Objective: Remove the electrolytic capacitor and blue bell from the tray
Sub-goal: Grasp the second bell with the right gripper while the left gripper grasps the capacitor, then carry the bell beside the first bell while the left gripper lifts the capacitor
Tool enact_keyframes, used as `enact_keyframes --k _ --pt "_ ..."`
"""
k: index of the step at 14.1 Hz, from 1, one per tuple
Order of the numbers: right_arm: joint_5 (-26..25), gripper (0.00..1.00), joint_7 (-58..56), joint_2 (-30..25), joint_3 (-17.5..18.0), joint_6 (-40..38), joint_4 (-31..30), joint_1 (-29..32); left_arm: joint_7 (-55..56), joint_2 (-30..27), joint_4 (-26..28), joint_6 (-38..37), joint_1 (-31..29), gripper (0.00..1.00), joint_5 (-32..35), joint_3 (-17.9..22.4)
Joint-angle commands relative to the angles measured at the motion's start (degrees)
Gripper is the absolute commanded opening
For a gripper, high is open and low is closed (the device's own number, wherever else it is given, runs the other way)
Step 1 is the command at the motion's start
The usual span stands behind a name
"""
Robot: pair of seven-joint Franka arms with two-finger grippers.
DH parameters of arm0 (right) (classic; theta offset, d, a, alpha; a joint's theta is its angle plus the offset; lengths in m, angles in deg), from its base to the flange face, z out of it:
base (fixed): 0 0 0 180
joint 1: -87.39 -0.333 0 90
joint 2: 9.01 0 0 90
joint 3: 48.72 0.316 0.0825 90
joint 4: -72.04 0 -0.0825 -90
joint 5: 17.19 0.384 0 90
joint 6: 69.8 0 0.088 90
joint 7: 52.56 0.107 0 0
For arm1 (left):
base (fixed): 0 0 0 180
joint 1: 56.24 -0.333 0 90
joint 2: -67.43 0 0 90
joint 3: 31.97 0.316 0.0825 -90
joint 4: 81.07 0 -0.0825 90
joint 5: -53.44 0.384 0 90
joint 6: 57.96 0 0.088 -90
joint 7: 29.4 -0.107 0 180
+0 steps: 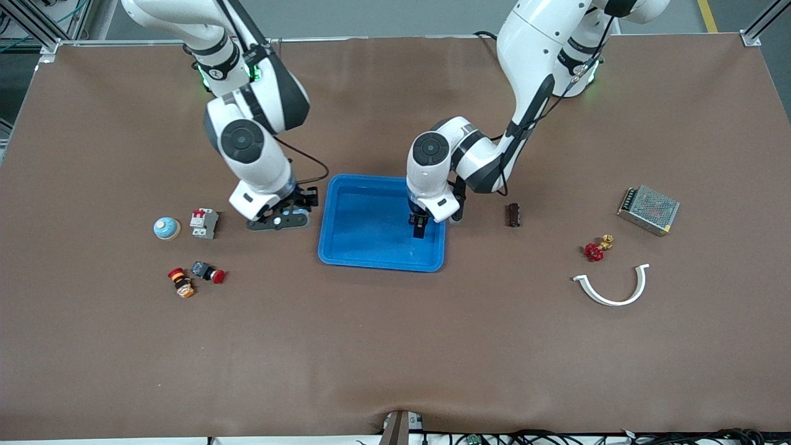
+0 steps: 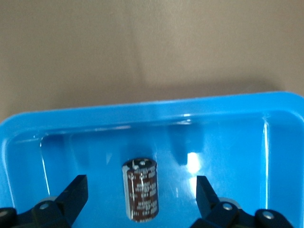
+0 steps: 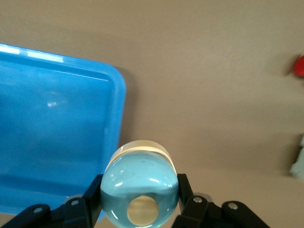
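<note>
Two grippers at work, left gripper (image 2: 140, 202) spread wide around capacitor (image 2: 141, 189) inside blue tray (image 1: 346, 256), lower middle of left wrist frame, right gripper (image 3: 138, 204) clamped on bell (image 3: 139, 185) beside tray.

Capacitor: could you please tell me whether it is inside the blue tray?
Inside: the capacitor sits within the tray walls, the left gripper's open fingers clear of it.

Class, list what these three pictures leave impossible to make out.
Front view: the capacitor in the blue tray, masked by the left gripper above it.
Front view: the bell in the right gripper, covered by that gripper's hand.
Left wrist view: the capacitor's printing, too blurred to read.
</note>
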Motion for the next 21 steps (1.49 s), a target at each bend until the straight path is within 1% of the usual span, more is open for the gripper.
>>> enact_keyframes --k 1,3,6,9,10,11,12,13,19,21 --pt "-0.05 0.39 -10.02 -3.17 0.88 0.23 -4.06 4.89 1.88 0.87 -1.17 -0.26 0.57 1.00 1.46 0.40" --pt "-0.05 0.39 -16.80 -3.34 0.88 0.84 -5.56 8.50 1.97 1.14 -1.25 -0.26 1.10 1.00 1.46 0.40" --pt "-0.14 0.39 -25.68 -3.43 0.79 3.82 -8.19 12.81 2.15 1.58 -1.34 -0.09 1.10 1.00 1.46 0.40" --pt "-0.14 0.39 -30.26 -2.82 0.88 7.07 -9.77 15.45 2.15 1.76 -1.61 -0.17 1.45 1.00 1.46 0.40" --pt "-0.14 0.39 -31.06 -2.73 0.79 9.61 -11.18 15.46 2.15 1.67 -1.61 -0.17 1.45 0.80 1.46 0.40" --pt "-0.14 0.39 -31.07 -2.47 0.79 10.85 -11.89 15.46 2.15 1.50 -1.61 -0.26 1.45 0.46 1.46 0.40" --pt "-0.14 0.39 -31.07 -1.86 0.79 11.39 -11.89 15.46 1.88 1.41 -1.52 -0.35 1.45 0.10 1.55 0.40" --pt "-0.14 0.39 -31.07 -1.50 0.79 12.00 -11.98 15.46 1.71 1.41 -1.52 -0.35 1.45 0.00 1.55 0.40" --pt "-0.31 0.39 -31.50 2.80 0.79 17.09 -12.07 16.07 0.57 1.49 -1.69 -0.35 1.10 0.00 1.99 0.48" --pt "-0.31 0.40 -34.04 4.47 0.79 20.08 -12.86 16.51 -0.66 1.23 -2.74 -1.13 0.84 0.00 1.99 0.48"
